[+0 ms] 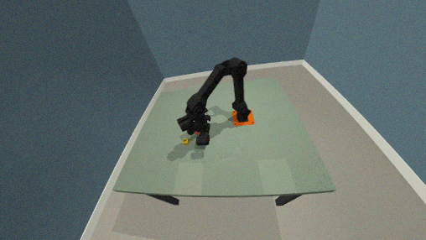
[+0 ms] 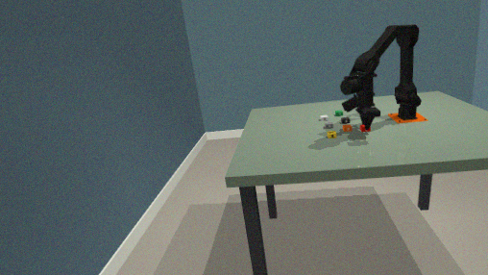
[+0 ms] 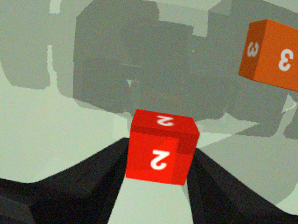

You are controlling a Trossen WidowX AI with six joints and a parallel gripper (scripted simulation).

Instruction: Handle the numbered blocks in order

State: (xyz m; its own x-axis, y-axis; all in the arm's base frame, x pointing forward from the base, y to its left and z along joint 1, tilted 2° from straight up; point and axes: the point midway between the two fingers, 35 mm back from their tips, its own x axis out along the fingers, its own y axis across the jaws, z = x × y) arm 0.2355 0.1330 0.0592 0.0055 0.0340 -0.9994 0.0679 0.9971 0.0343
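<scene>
The red block shows the digit 2 on two faces in the wrist view. My gripper is shut on it, one finger against each side. In the exterior view the block appears slightly above the table, upright. The orange block shows a 3 and stands apart from the red one, at the upper right of the wrist view. A yellow block, a black block, a grey block, a white block and a green block show no readable digits.
The green table carries the arm's orange base plate. The other blocks stand on the side of my gripper away from the base. The arm's shadow falls around the red and orange blocks.
</scene>
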